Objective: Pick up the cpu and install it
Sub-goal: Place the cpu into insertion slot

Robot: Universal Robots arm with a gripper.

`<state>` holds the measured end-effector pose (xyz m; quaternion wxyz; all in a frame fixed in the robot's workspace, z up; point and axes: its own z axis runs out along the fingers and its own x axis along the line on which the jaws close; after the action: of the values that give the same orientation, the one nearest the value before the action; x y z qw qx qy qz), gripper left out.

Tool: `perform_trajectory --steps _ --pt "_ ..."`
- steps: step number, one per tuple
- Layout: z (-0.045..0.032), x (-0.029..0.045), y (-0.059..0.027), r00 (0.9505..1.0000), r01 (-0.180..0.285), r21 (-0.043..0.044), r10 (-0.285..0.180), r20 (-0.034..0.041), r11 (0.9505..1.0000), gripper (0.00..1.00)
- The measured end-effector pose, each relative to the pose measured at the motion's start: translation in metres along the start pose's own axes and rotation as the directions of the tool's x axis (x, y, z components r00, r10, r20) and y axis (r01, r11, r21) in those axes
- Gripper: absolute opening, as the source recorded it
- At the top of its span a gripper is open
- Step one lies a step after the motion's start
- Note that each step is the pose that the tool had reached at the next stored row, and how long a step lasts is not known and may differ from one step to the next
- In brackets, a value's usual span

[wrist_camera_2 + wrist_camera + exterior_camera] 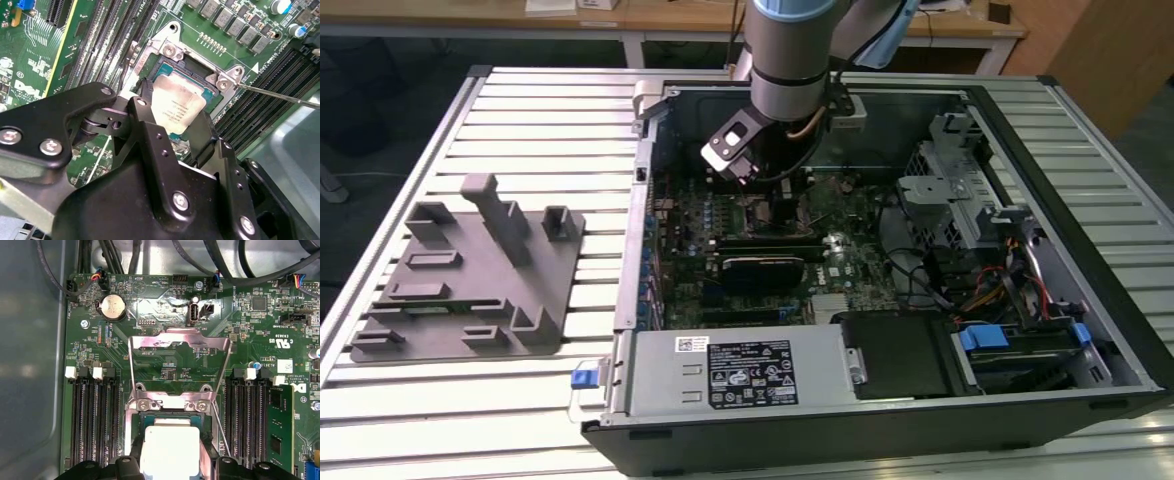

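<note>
I have the gripper (175, 109) closed narrow on the cpu (181, 97), a finger on each opposite edge. The chip sits inside the socket frame (167, 50), just above the exterior view's centre. The lid (180, 342) is flipped open and the lever (280, 95) is swung aside. Memory slots (92, 425) crowd both sides.

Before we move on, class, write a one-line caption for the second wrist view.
The gripper holds the silver cpu by its edges at the open socket on the green motherboard.
</note>
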<state>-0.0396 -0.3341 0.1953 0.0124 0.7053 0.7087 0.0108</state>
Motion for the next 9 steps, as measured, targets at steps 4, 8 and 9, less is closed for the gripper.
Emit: perform_trajectory --steps 4,8,9 --pt "0.0007 0.0000 0.0000 1.0000 0.000 0.0001 0.000 -0.0008 1.0000 0.53" --pt "0.0008 0.0000 0.0000 1.0000 0.000 -0.0001 0.000 -0.0013 1.0000 0.53" --pt "0.0008 0.0000 0.0000 1.0000 0.000 -0.0001 0.000 -0.0013 1.0000 0.53"
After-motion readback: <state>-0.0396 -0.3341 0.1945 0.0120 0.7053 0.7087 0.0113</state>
